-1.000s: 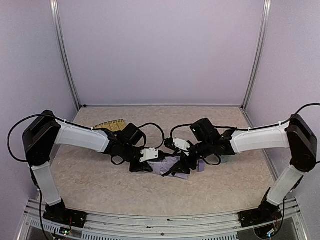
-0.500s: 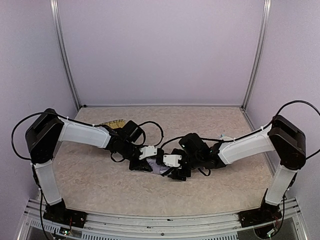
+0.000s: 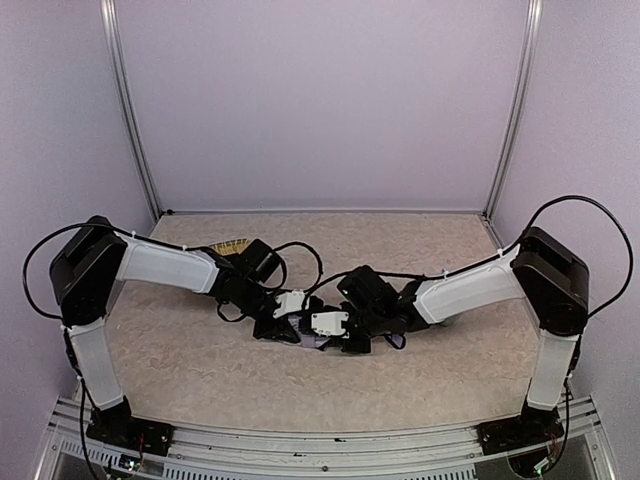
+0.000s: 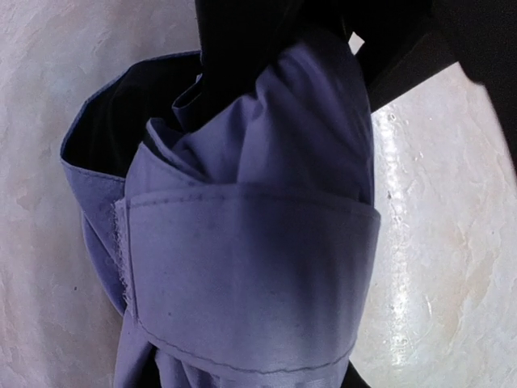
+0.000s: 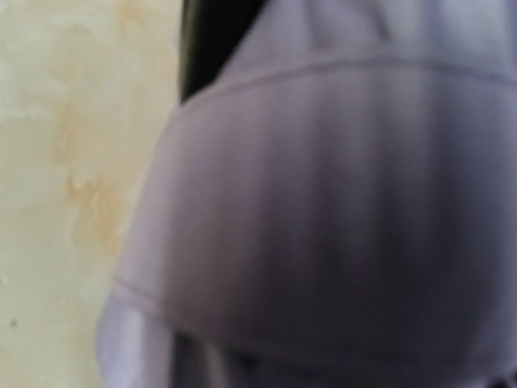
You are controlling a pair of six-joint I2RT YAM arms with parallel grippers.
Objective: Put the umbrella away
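Look at the middle of the table in the view from above. Your two arms meet there, low down and close together. The umbrella lies on the table right between them. Only a small lilac bit of it shows, because the arms cover the rest.

Your left gripper is down at the left end of the umbrella. Your right gripper is down at the right end. Both look like they are touching the cloth. You cannot tell if the fingers of either one are spread apart or squeezed on the umbrella, since they are hidden.

In the left wrist view, the umbrella is folded up into a soft bundle. A band of the same lilac cloth goes across the bundle. At the top left you can see the black inside of the cloth. The pale table shows on both sides.

In the right wrist view, the umbrella is very close and blurry. It fills most of that view, and a seam runs across it. A strip of table shows on the left.

A straw tray peeks out behind your left arm, farther back on the table.
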